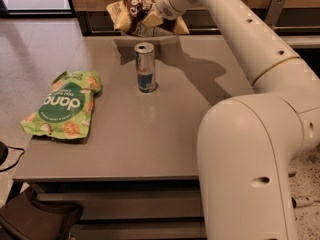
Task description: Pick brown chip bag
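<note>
We see the tan fingers (152,20) pinching the brown chip bag (128,12), closed on its middle. The gripper (165,25) sits at the top of the view, above the far edge of the desk (150,144). The bag hangs clear of the desk surface, sticking out on both sides of the gripper. It is crumpled, with a dark brown middle, white lettering and a pale tan-yellow end on the left. We make out its shadow on the desk directly below.

Behind the gripper, the cream arm (240,29) runs down to the right and ends in a bulky rounded section that fills the lower right of the view.

Nearer to us, a slim silver and blue can (145,66) stands upright on the desk, well apart from the held bag. Further left, a green "dang" bag (64,104) lies flat near the desk's left edge, its lower corner reaching that edge.
</note>
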Available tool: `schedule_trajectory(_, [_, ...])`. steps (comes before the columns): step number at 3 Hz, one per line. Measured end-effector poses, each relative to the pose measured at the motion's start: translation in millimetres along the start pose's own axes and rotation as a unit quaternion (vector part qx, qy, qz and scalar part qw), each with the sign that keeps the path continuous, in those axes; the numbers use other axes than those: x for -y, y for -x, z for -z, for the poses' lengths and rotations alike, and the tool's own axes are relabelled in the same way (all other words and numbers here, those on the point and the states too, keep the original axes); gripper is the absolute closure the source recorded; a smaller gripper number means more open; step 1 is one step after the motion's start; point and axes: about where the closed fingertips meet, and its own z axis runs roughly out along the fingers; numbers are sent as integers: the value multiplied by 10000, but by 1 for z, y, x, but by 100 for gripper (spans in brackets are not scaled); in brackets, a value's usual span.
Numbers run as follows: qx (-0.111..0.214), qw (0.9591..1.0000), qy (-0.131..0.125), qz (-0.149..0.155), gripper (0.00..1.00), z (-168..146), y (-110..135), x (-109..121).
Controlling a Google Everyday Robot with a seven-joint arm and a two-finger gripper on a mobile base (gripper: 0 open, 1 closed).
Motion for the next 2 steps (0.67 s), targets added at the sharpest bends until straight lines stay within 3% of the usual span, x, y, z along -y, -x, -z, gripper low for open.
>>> schedule_trajectory(2, [131,9987,-335,371,100,33,36,17])
